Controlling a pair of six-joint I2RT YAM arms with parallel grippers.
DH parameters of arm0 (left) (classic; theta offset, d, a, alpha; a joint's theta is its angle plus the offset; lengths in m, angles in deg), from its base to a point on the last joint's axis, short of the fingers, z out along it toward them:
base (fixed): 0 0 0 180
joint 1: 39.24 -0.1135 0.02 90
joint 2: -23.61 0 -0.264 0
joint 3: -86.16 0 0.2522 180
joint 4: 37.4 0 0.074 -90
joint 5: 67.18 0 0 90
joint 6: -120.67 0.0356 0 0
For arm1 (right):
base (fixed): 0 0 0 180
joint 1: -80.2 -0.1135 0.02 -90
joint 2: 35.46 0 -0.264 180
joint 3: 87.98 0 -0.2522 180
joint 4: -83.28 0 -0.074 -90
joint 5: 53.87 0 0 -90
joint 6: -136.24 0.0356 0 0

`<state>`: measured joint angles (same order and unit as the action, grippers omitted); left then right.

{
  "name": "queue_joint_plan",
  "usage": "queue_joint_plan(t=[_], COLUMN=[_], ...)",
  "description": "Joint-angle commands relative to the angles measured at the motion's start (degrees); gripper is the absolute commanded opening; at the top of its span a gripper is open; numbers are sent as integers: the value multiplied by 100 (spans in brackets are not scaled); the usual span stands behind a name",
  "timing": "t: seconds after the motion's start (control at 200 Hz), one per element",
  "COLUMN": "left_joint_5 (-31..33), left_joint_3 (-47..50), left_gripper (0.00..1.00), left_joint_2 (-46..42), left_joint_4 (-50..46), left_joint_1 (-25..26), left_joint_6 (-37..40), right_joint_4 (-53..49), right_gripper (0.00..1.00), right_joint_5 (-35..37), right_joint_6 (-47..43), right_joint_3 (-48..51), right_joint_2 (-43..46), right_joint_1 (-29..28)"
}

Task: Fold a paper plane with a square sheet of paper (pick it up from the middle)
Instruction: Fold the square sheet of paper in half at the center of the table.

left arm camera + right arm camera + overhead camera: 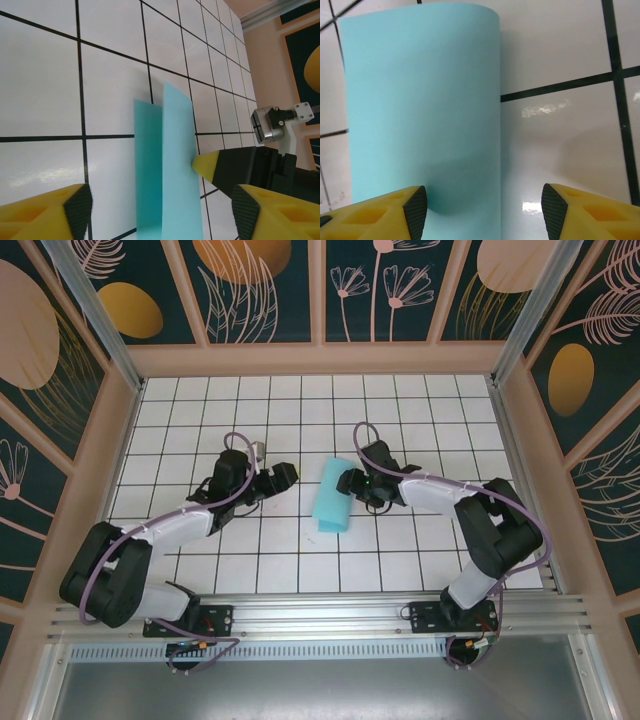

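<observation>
— What does the overhead give you?
— I see the square sheet of paper (333,497), thin matte turquoise, doubled into a long strip. It lies on the white gridded table (200,400) between the left gripper (283,477) and the right gripper (350,481).
— Left wrist?
— My left fingers (75,207) are wide apart and hold nothing. The strip's near end is cut off. A yellow tip of the right gripper touches its edge.
— Right wrist?
— My right fingers (415,210) are spread and grip nothing. The paper's rounded fold lies between them.
</observation>
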<state>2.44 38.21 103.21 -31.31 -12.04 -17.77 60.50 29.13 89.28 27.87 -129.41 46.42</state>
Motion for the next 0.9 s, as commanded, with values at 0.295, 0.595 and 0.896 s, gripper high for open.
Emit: queue_joint_plan(t=[0.295, 0.595, 0.896], left_joint_5=[79, 35, 25], left_joint_3=[-403, -459, -439], left_gripper=[42, 42, 42], left_joint_2=[364, 458, 467], left_joint_4=[67, -17, 12], left_joint_1=[233, 233, 231], left_joint_6=[-81, -46, -42], right_joint_4=[-475, -532, -458], right_gripper=[65, 64, 65], right_joint_5=[178, 110, -4], right_joint_6=[-513, -676, -649], right_joint_3=[-280, -430, -507], right_joint_2=[-311, -539, -656], right_joint_1=[-29, -69, -119])
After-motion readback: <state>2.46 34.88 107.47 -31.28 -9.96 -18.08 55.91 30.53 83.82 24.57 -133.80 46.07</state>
